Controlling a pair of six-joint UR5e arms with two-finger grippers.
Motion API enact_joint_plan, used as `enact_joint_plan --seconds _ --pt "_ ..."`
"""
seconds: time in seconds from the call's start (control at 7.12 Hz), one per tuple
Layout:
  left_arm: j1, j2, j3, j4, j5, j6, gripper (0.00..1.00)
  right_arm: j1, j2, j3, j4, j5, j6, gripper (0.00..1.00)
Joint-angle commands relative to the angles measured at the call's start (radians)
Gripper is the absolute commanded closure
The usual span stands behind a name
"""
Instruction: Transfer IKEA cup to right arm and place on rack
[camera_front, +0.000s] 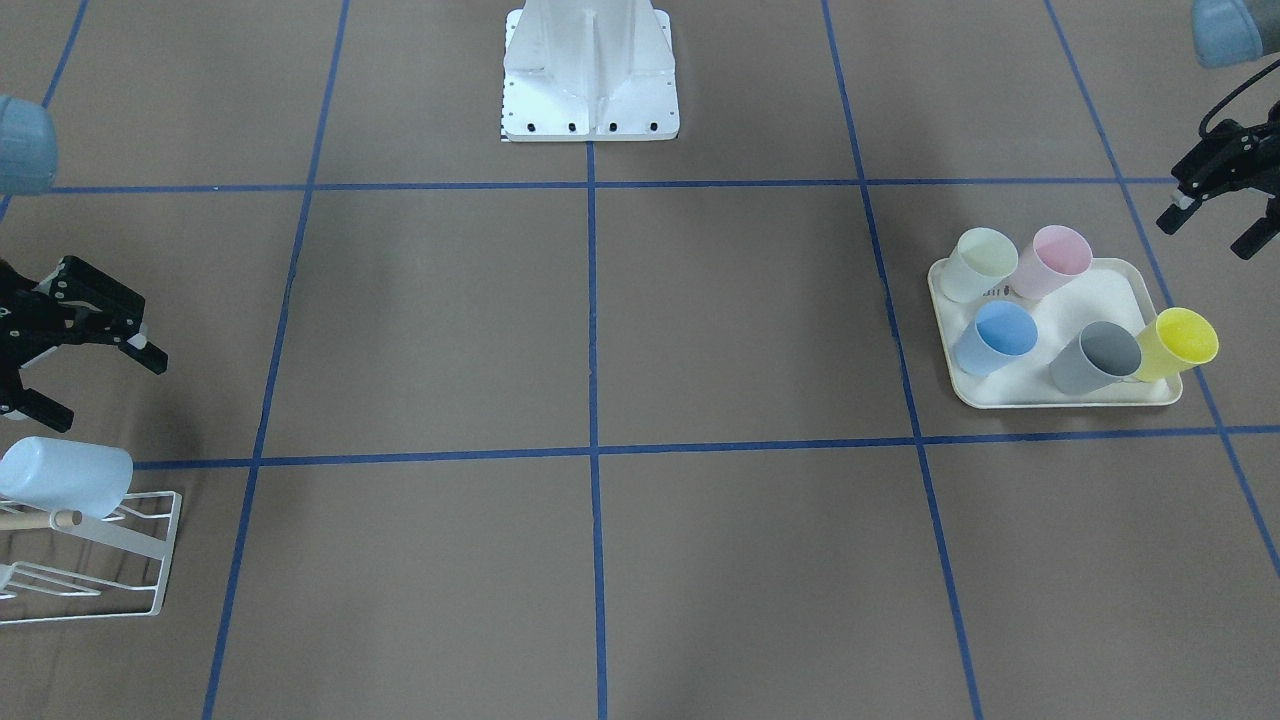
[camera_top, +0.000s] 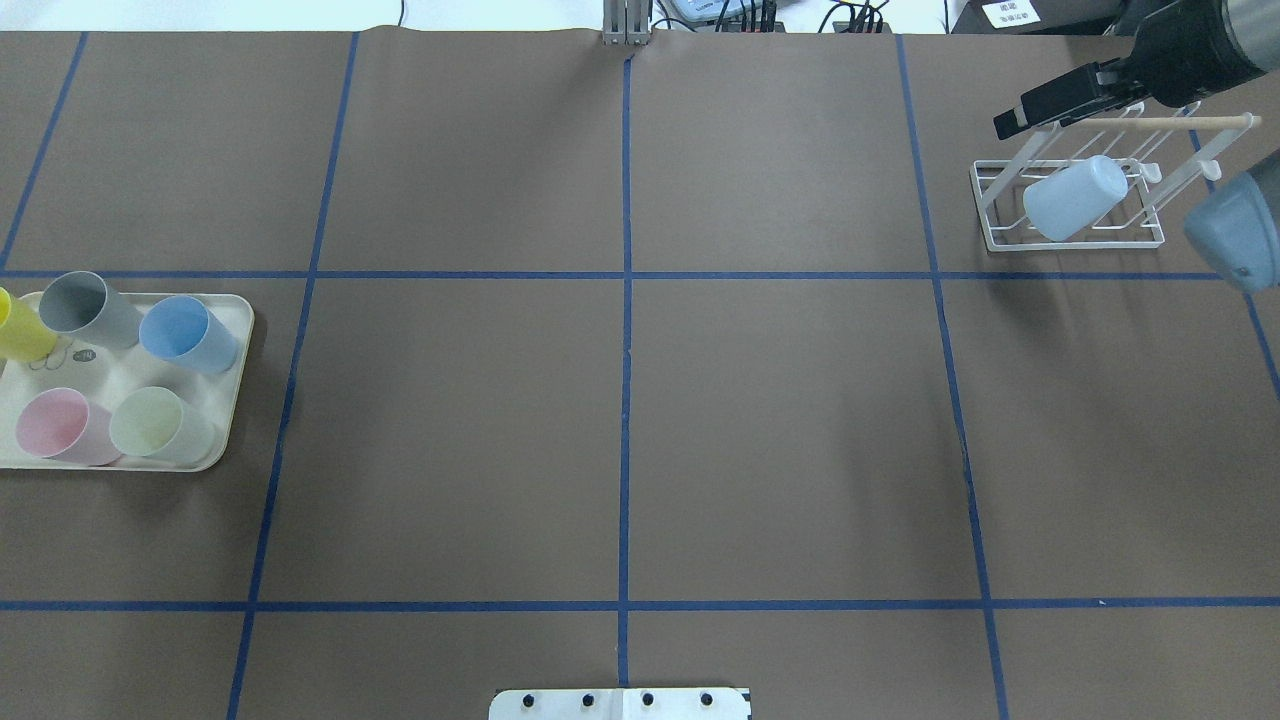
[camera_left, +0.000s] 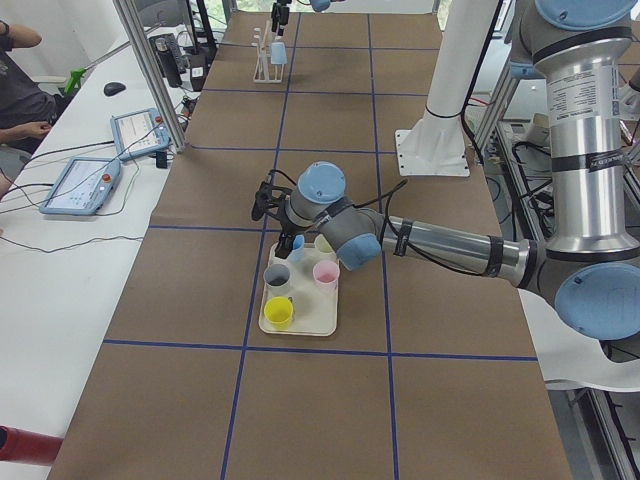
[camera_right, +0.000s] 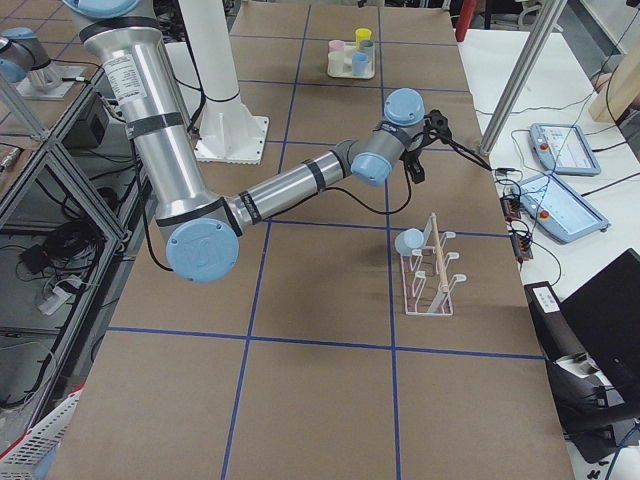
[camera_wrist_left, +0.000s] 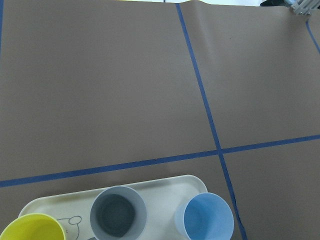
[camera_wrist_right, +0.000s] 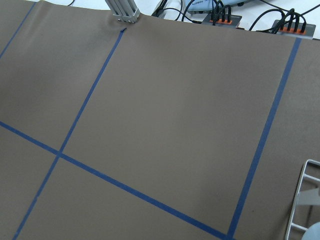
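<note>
A pale blue cup (camera_front: 65, 478) lies tilted on the white wire rack (camera_front: 160, 560) under its wooden dowel (camera_front: 35, 520); cup (camera_top: 1075, 197) and rack (camera_top: 1000, 235) also show in the overhead view. My right gripper (camera_front: 100, 390) is open and empty, just above and beside the rack, clear of the cup. My left gripper (camera_front: 1208, 238) is open and empty, raised beside the cream tray (camera_front: 1100, 290). The tray holds pale green (camera_front: 978, 265), pink (camera_front: 1052, 260), blue (camera_front: 997, 337), grey (camera_front: 1097, 357) and yellow (camera_front: 1178, 343) cups.
The robot's white base (camera_front: 590, 70) stands at the table's middle back. Blue tape lines (camera_front: 592, 400) divide the brown table. The left wrist view shows the yellow (camera_wrist_left: 30, 230), grey (camera_wrist_left: 118, 215) and blue (camera_wrist_left: 207, 220) cups on the tray edge (camera_wrist_left: 170, 185).
</note>
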Motion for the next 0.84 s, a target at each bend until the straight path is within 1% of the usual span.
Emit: enact_joint_plan --seconds 0.0,0.14,0.28,0.42,0.56,0.7 --pt "-0.004 0.055 0.012 0.022 0.051 0.088 0.00 0.000 -0.060 0.041 -0.004 -0.007 0.063 0.01" --pt "0.006 0.106 0.014 0.091 0.084 0.121 0.00 0.013 -0.073 0.059 -0.004 -0.011 0.063 0.01" --pt "0.008 0.118 0.014 0.146 0.091 0.123 0.00 0.037 -0.102 0.071 -0.004 -0.010 0.062 0.01" --pt "0.022 0.113 0.041 0.192 0.082 0.114 0.00 0.054 -0.117 0.071 -0.004 -0.013 0.062 0.01" --pt "0.045 0.097 0.070 0.194 0.070 0.110 0.00 0.077 -0.146 0.071 -0.004 -0.027 0.057 0.01" --pt "0.099 0.096 0.074 0.205 0.071 0.077 0.00 0.092 -0.169 0.073 -0.004 -0.039 0.055 0.01"
